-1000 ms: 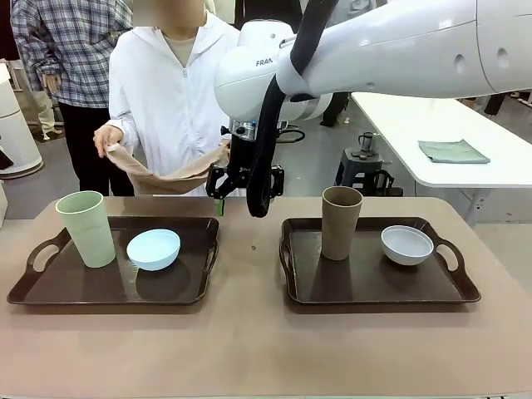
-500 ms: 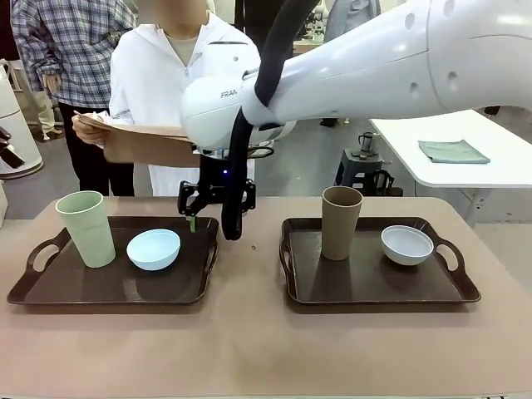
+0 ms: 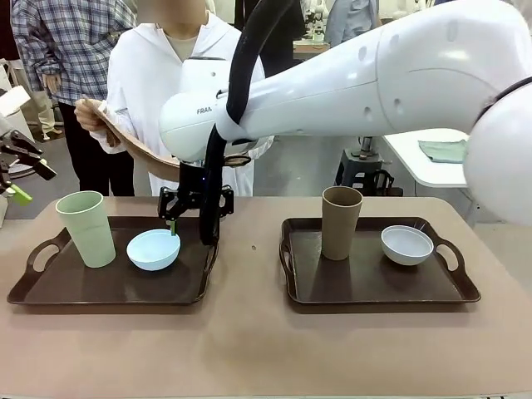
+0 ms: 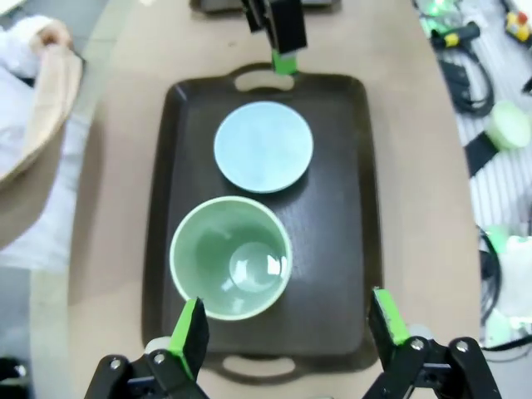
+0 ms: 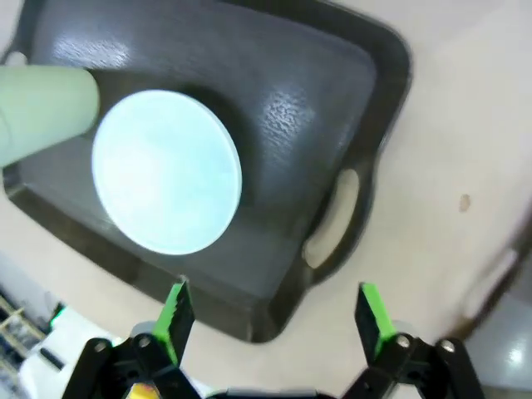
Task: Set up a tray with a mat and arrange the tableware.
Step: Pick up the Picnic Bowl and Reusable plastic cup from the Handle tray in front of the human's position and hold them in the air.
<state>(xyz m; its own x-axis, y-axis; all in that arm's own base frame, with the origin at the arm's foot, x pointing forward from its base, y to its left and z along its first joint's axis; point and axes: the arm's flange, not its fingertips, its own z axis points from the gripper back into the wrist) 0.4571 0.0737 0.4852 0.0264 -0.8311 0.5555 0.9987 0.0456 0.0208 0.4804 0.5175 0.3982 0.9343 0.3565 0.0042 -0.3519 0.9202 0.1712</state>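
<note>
The left tray (image 3: 100, 287) carries a pale green cup (image 3: 86, 229) and a light blue bowl (image 3: 153, 248). The right tray (image 3: 366, 283) carries a brown cup (image 3: 341, 222) and a white bowl (image 3: 406, 244). My right gripper (image 3: 189, 226) has reached across and hangs open just above the far right rim of the light blue bowl (image 5: 166, 170). My left gripper (image 3: 27, 181) stands open high at the left edge, looking down on the green cup (image 4: 231, 258) and the bowl (image 4: 263, 147). A person at the far side holds up a tan mat (image 3: 137, 150).
My right arm spans the middle of the table above the gap between the trays. The tray's handle (image 5: 332, 220) lies under my right gripper (image 5: 273, 312). Bare tabletop (image 3: 249, 349) stretches along the near edge. Another person stands at the back left.
My right arm has swung left from the table's middle to over the light blue bowl. The person has raised the mat. My left gripper has come into view at the left edge.
</note>
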